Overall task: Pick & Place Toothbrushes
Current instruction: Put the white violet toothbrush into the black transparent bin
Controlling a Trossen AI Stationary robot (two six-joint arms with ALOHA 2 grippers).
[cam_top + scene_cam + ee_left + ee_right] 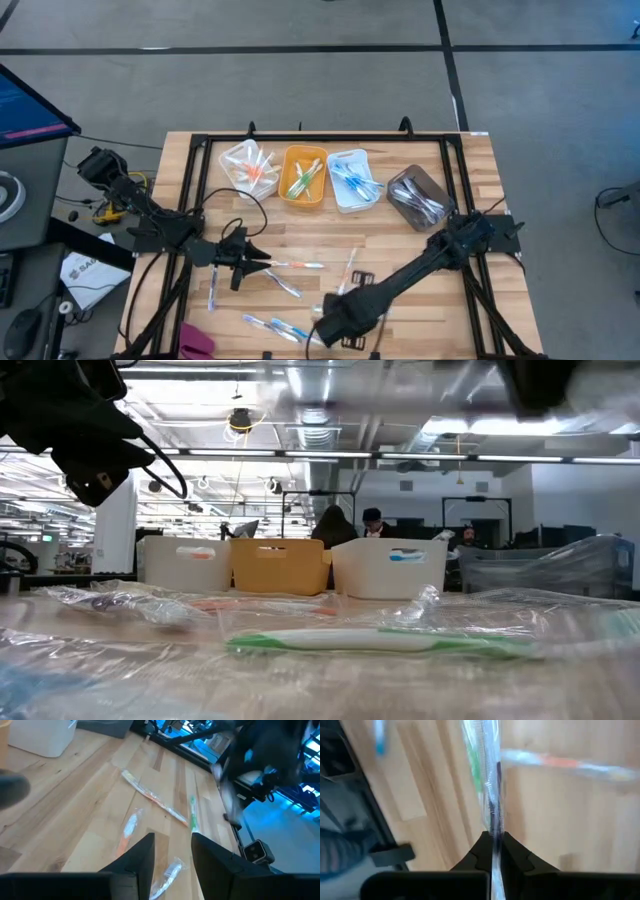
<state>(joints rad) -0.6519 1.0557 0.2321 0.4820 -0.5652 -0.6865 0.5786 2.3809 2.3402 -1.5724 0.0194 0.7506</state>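
Note:
Several wrapped toothbrushes lie loose on the wooden table (420, 300), among them an orange-and-white one (155, 800) and blue ones (272, 325). My right gripper (494, 845) points down over the table's near middle (340, 322), shut on a wrapped purple toothbrush (476, 767). My left gripper (172, 852) hovers left of centre (268, 263), open, pointing toward the table's right with nothing between its fingers. The low view shows a green toothbrush (380, 642) lying level; it is not the held one. My right gripper pinches the wrapped purple toothbrush between its two fingertips, coming from above and pointing down. The wrapper runs out from between the fingers with the brush inside it. The picture is smeared, so I cannot tell whether the brush hangs clear of the table.
Four bins stand in a row at the far side: a clear one (248, 165) with orange-pink brushes, an orange one (303, 177) with green, a white one (352, 180) with blue, a dark grey one (420, 197). A pink object (197, 340) lies at the near left.

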